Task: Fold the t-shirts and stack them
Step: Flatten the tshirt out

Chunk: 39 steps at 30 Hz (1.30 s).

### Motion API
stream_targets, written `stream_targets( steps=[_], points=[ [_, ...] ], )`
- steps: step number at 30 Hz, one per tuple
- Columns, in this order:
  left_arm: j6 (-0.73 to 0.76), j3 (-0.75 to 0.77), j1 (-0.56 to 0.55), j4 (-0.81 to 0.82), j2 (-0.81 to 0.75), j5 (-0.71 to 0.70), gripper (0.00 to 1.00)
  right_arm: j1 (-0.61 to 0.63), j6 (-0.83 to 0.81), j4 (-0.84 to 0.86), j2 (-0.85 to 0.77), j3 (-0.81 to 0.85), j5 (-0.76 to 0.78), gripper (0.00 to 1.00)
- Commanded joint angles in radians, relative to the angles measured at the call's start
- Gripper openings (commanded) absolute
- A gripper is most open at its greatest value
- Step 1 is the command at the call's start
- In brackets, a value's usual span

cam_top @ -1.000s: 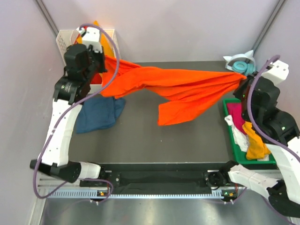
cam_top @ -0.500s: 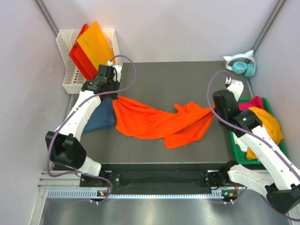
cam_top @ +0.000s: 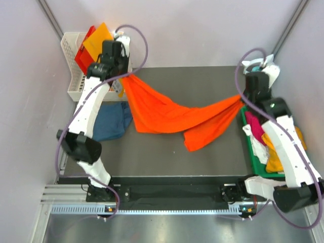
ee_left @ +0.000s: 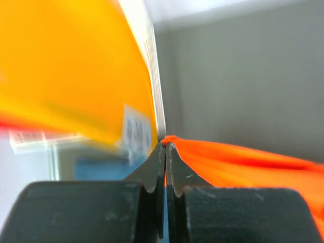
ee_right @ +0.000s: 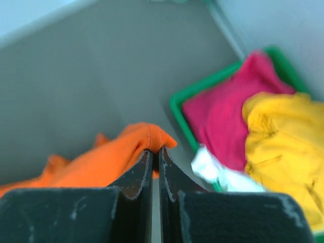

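— What sort of place have you got me driving in?

— You're in a robot lab cell, not a home. Your worktop (cam_top: 167, 157) is a bare dark mat, boxed in by plain pale wall panels (cam_top: 202, 30) with metal struts (cam_top: 49, 20) in the corners.

— Anything else that gives it away?

— Your left arm (cam_top: 86, 116) and right arm (cam_top: 283, 142), both white, stand by an aluminium rail (cam_top: 167, 208) at the near edge, with purple cables (cam_top: 147, 50) looping off them. Your left gripper (ee_left: 165, 148) and right gripper (ee_right: 156, 153) are each clamped on an orange t-shirt (cam_top: 162, 109). A white wire basket (cam_top: 70, 76) and a green bin (cam_top: 251, 152) flank the mat.
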Motion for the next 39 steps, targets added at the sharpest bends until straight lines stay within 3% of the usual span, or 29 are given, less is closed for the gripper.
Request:
stream_targets(
  steps=[1,2,4,7,17,22,32,39],
  points=[
    [0.042,0.513,0.007,-0.07,0.217,-0.085,0.0,-0.111,-0.023,0.071,0.128,0.455,-0.034,0.0],
    [0.051,0.696,0.007,-0.072,0.244,-0.084,0.0,-0.111,-0.026,0.036,0.155,0.536,-0.04,0.0],
    [0.082,0.727,0.003,-0.028,0.224,-0.103,0.0,-0.111,-0.038,0.0,0.221,0.732,-0.053,0.0],
    [0.114,0.472,0.004,0.093,0.117,-0.142,0.0,-0.111,-0.057,-0.014,0.231,0.728,-0.086,0.0],
    [0.053,-0.372,0.015,0.228,-0.162,-0.078,0.0,-0.111,0.021,0.158,-0.05,-0.141,-0.162,0.0],
    [0.053,-0.671,0.015,0.245,-0.262,-0.057,0.0,-0.11,0.035,0.153,-0.2,-0.401,-0.171,0.0],
    [0.033,-0.755,0.021,0.201,-0.388,-0.038,0.0,-0.111,0.087,0.017,-0.364,-0.477,-0.185,0.0],
    [0.013,-0.759,0.02,0.173,-0.299,-0.005,0.0,-0.1,0.115,0.02,-0.312,-0.481,-0.188,0.0]
  ],
)
